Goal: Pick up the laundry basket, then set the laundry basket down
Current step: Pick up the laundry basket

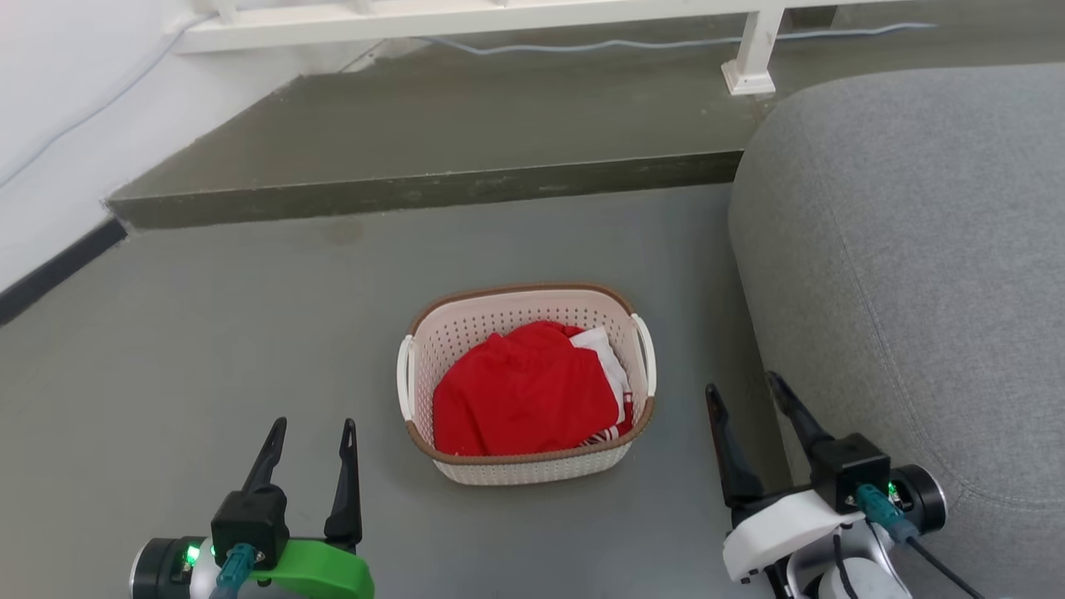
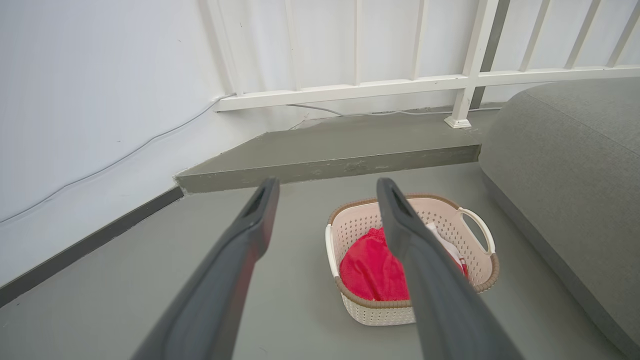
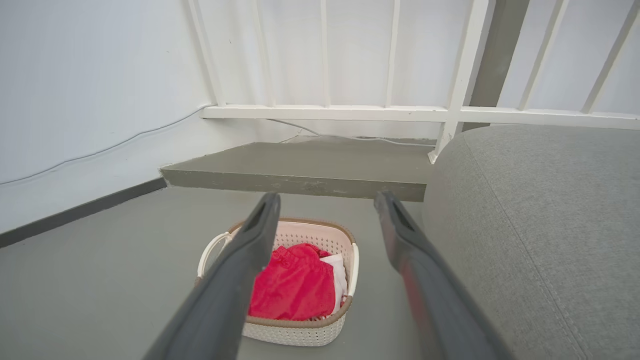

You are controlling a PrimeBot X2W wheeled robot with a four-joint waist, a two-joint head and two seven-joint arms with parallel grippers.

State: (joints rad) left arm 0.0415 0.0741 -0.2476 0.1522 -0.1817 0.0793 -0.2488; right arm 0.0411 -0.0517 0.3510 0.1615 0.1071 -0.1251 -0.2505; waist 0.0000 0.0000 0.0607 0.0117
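The laundry basket (image 1: 532, 470) stands on the grey floor in the middle of the head view, cream-white and perforated, with a brown rim and two white side handles. Red and white clothes lie inside it. My left gripper (image 1: 312, 424) is open at the lower left, apart from the basket's left handle. My right gripper (image 1: 742, 383) is open at the lower right, apart from the right handle. In the left wrist view the basket (image 2: 372, 312) lies ahead, partly behind the right finger of the left gripper (image 2: 327, 185). In the right wrist view the basket (image 3: 295, 332) sits behind the left finger of the right gripper (image 3: 327, 197).
A grey sofa (image 1: 915, 249) rises close on the right, next to my right gripper. A raised concrete step (image 1: 433, 191) runs behind the basket, with a white railing (image 1: 499, 17) and a cable beyond. A white wall with dark skirting (image 1: 58, 266) closes the left.
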